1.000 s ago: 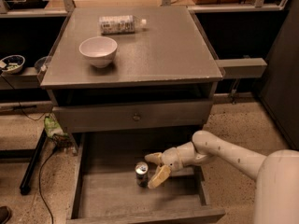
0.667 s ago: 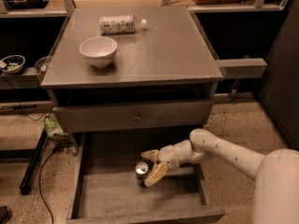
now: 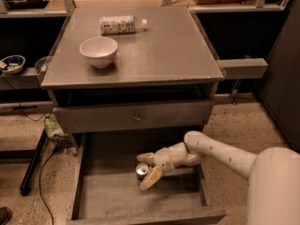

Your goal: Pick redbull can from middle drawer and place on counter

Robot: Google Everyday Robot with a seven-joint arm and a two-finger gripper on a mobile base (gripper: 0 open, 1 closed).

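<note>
The redbull can (image 3: 141, 171) stands upright on the plank floor of the pulled-out middle drawer (image 3: 93, 191), its silver top showing. My gripper (image 3: 147, 168) reaches in from the right at can height. It is open, with one finger behind the can and the other (image 3: 151, 178) in front of it, so the can sits at the mouth of the fingers. I cannot tell whether either finger touches it. The counter (image 3: 164, 50) is the grey cabinet top above the drawers.
On the counter stand a white bowl (image 3: 98, 51) at the left and a clear plastic bottle (image 3: 121, 24) lying on its side at the back. A closed drawer front with a small knob (image 3: 136, 117) overhangs the open drawer. Cables and a bag lie on the floor to the left.
My gripper has slid left along the drawer, bringing its fingers around the can. The can has stayed in place.
</note>
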